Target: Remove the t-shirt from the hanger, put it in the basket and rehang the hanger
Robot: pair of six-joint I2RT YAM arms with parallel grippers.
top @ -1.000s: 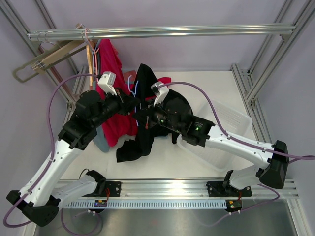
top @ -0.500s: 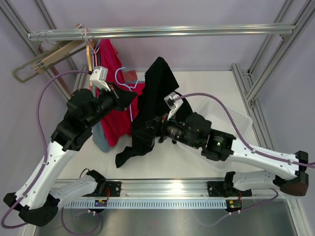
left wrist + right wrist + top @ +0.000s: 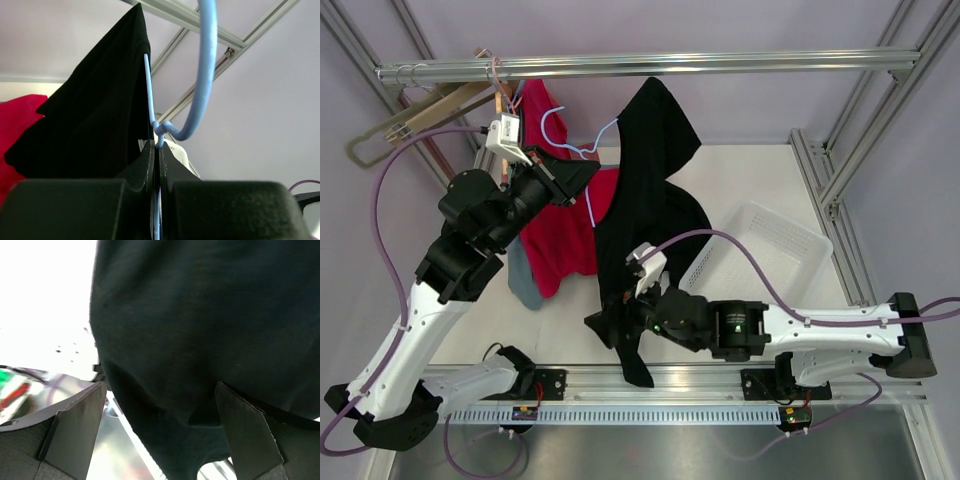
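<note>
The black t-shirt (image 3: 655,150) hangs on a light blue wire hanger (image 3: 582,152), held high near the top rail. Its lower part trails down toward the table's near edge. My left gripper (image 3: 578,178) is shut on the hanger's stem just below the hook (image 3: 205,75); in the left wrist view the gripper (image 3: 156,150) clamps the blue wire, with the shirt (image 3: 100,110) to its left. My right gripper (image 3: 612,325) sits low by the shirt's bottom hem. Its jaws (image 3: 160,390) stand wide open, with the black fabric (image 3: 200,315) hanging loose between them.
A red garment (image 3: 565,235) and a grey-blue one (image 3: 525,285) hang left of the black shirt. Wooden hangers (image 3: 420,115) hang on the metal rail (image 3: 640,65) at the top left. A white basket (image 3: 760,245) stands on the table to the right.
My left arm has lifted the hanger and shirt up toward the rail. My right gripper has opened, let go of the fabric and dropped back toward the near edge.
</note>
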